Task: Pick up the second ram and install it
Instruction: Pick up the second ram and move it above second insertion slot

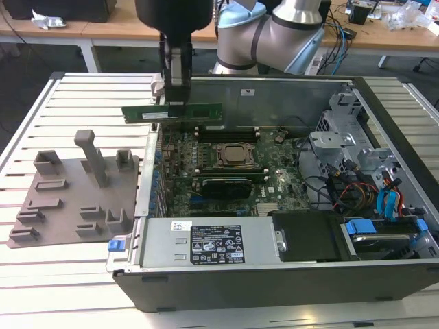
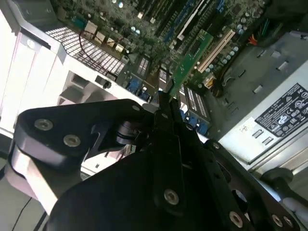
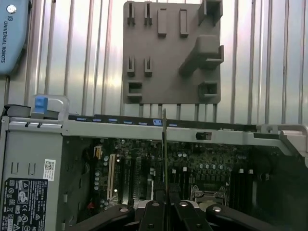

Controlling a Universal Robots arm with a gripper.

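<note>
Second ram (image 1: 199, 112), one green stick, hangs level in the upper middle of the exterior view, clenched near its middle by the gripper (image 1: 177, 104), whose two fingers pinch its upper edge. In both wrist views the board (image 2: 190, 60) (image 3: 164, 144) stands out from between the closed fingertips, edge-on in the first wrist view.

It straddles the side wall of the one open computer case (image 1: 274, 291). One end is out over the slatted table (image 1: 82, 96), and the other is above the single motherboard (image 1: 274, 181). Clear air lies beneath it, and it touches neither the wall nor the board.

One CPU socket (image 1: 235, 155) sits lower in the frame, near the centre. One grey holder tray (image 1: 65, 205) lies at the middle left, just beside the case and well apart from the stick.
</note>
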